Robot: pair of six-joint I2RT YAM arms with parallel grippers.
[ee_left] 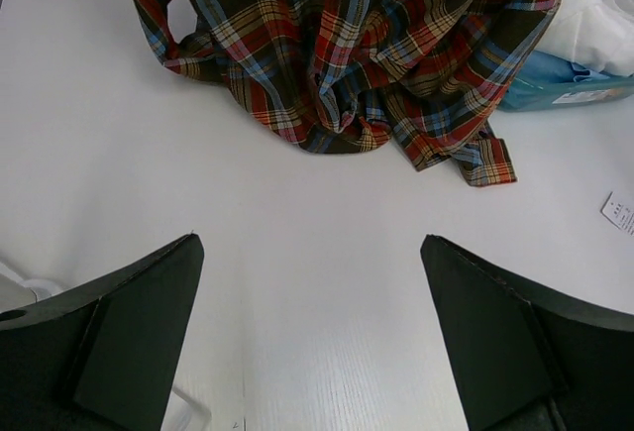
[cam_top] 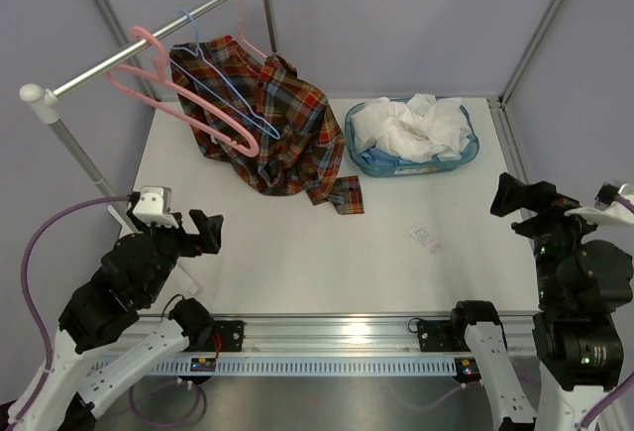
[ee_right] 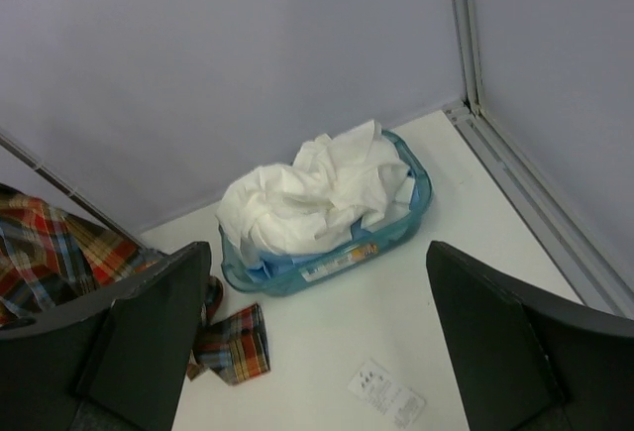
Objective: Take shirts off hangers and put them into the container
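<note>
Both pairs of jaws stand spread wide and hold nothing. Our left gripper (ee_left: 309, 240) hovers over the near left part of the white worktop (cam_top: 297, 263), with bare surface showing between its black fingers (ee_left: 129, 332). Our right gripper (ee_right: 317, 246) hangs above the right edge, its fingers (ee_right: 505, 342) just as far apart and pointed towards the far right corner.

Beyond the left gripper we see the red, orange and navy plaid flannel shirt (ee_left: 367, 54). Its upper part is up among the hangers on the silver metal rail (cam_top: 149, 45), and its hem and one cuff spill onto the worktop near the far edge. A thin pink plastic hanger is at its collar. A thick pink plastic hanger (cam_top: 188, 104) and a thin light blue plastic hanger (cam_top: 233, 94) hang bare in front of it.

Just right of the plaid cuff, in the far right corner, sits the translucent teal plastic tub (ee_right: 421, 193). A crumpled white shirt (ee_right: 317, 188) is heaped in it, over light blue cloth (ee_right: 263, 263). A small white paper tag (cam_top: 426, 237) lies on the worktop near the tub's label side.
</note>
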